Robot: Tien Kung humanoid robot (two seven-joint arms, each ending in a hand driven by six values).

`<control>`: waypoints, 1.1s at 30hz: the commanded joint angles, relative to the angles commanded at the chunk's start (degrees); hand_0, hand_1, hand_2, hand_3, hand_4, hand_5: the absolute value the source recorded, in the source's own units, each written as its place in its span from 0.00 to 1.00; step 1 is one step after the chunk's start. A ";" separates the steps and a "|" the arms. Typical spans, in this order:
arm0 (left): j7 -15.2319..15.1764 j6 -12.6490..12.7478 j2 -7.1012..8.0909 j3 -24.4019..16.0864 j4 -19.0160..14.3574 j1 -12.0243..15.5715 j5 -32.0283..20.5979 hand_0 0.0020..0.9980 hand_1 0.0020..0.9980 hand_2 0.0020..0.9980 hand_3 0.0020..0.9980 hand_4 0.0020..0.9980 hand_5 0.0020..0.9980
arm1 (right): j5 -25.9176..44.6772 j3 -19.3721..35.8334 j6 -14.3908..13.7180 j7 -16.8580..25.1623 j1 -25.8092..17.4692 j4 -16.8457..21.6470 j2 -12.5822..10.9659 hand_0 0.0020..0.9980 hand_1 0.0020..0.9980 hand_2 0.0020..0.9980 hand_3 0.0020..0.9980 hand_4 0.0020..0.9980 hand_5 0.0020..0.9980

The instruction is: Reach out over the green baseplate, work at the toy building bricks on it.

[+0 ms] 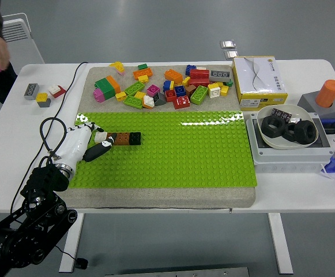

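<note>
Presently we judge the left hand (pixel 85 141), fingers relaxed and empty, approaching the brick row (pixel 121 138) on the green baseplate (pixel 179 156); grasping comes next.

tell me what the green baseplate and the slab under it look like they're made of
The green baseplate looks like glossy hard plastic: moulded studs, and a white glare streak near its far edge. The slab beneath looks like matte, grainy grey stone or concrete, possibly dense foam; its speckled, rough-looking edge leaves that open.
</note>
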 joint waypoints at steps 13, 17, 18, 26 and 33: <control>0.08 0.12 -0.21 0.25 1.51 -0.02 -0.84 0.98 0.95 0.94 0.69 0.73 1.00 | 0.21 -0.25 -0.04 -0.02 0.00 0.00 -0.01 0.52 0.65 0.78 0.79 0.88 0.93; 0.22 0.03 -0.30 0.38 1.75 0.13 -0.82 0.98 0.95 0.94 0.69 0.74 1.00 | 0.34 -0.38 -0.06 -0.03 -0.05 0.00 -0.02 0.52 0.65 0.78 0.79 0.88 0.93; 0.28 -0.02 -0.29 0.39 1.75 0.18 -0.77 0.98 0.95 0.94 0.69 0.74 1.00 | 0.37 -0.41 -0.06 -0.04 -0.05 0.00 -0.02 0.52 0.65 0.78 0.79 0.88 0.93; 1.01 -0.67 -0.09 0.87 0.99 0.82 -0.22 0.98 0.95 0.94 0.69 0.74 1.00 | 0.49 -0.55 -0.08 -0.06 -0.13 0.00 -0.04 0.52 0.65 0.78 0.79 0.89 0.93; 1.09 -0.67 -0.17 1.24 1.39 0.98 -0.24 0.97 0.95 0.93 0.69 0.74 0.99 | 0.43 -0.61 -0.08 -0.07 -0.22 0.00 0.02 0.52 0.65 0.78 0.79 0.89 0.93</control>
